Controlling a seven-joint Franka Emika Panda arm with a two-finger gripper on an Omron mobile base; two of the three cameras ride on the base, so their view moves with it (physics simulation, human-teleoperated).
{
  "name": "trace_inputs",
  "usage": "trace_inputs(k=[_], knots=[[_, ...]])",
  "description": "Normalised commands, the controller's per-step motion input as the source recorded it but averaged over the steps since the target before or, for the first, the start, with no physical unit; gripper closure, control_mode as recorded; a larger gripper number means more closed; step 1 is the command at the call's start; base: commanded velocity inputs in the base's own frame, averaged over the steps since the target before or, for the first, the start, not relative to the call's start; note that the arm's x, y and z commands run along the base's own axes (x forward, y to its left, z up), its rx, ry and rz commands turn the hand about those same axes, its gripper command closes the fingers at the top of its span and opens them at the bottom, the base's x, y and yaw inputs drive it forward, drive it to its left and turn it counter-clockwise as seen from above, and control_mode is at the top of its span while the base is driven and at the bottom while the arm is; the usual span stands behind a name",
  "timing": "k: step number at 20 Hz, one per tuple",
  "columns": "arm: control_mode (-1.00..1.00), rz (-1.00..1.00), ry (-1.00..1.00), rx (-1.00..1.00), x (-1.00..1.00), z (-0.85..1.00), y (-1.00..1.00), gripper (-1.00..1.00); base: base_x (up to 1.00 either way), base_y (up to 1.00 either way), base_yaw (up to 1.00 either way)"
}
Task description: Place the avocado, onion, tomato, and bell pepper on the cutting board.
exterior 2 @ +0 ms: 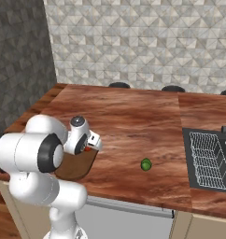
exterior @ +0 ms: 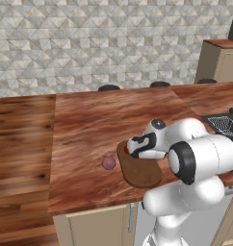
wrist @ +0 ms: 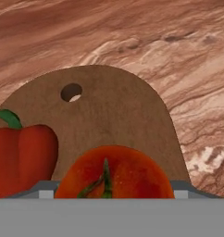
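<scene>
Claw (exterior: pixel 129 150) hovers low over the cutting board (wrist: pixel 114 111), the tomato (wrist: pixel 115 173) right under it; whether its jaws are clamped on the tomato I cannot tell. Bell pepper (wrist: pixel 22 159) lies on the board beside the tomato. Onion (exterior: pixel 108 163) rests on the table (exterior: pixel 89 120) just beside the board. Avocado (exterior 2: pixel 146 164) lies well apart.

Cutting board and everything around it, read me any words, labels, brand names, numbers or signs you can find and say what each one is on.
None: no readable text on anything.
cutting board: plain wood with one hole.
bell pepper, tomato, onion, avocado: no stickers or labels.
countertop, tiled wall and robot arm: no markings.
</scene>
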Motion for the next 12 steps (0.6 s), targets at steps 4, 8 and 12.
trace_inputs(k=[4,8,12], knots=[[-1.00,0.00,0.02,-0.01,0.00,-0.27,0.00,-1.00,0.00,0.00,0.00],[-1.00,0.00,0.03,0.00,0.00,-0.21,0.00,-1.00,0.00,0.00,0.00],[-1.00,0.00,0.04,0.00,0.00,-0.17,0.00,-1.00,0.00,0.00,0.00]])
